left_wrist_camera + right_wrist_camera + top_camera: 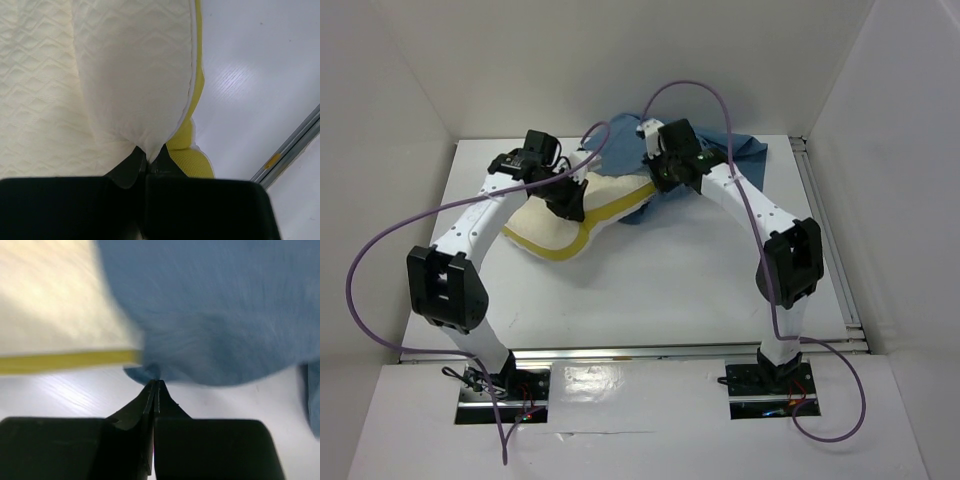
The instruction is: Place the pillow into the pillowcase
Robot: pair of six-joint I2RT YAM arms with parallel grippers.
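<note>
Left gripper point(147, 161): black fingers pressed together, a puckered fold of the pillow point(135, 75) nipped between the tips. Pillow cloth is cream-white, quilted in a zigzag pattern, puffy, with a yellow mesh band along its edge. Right gripper point(157, 386): fingers closed to a point, no gap, tips meeting the lower edge of the pillowcase point(215, 315); the view is blurred, so I cannot tell whether any hem is caught. Pillowcase is plain dusty-blue cloth, limp and wrinkled, heaped at the back of the white table point(250, 75). In the right wrist view the blue cloth covers one end of the pillow right beside the fingertips; whether that end is inside the opening or merely under the cloth, cannot tell. In the top view most of the pillow lies outside the case, at the back left of the table, left of the blue heap. Left arm point(470, 215) reaches forward and inward, wrist bent down over the pillow's top. Right arm point(750, 205) reaches forward and inward too, wrist low where pillow and case meet.
</note>
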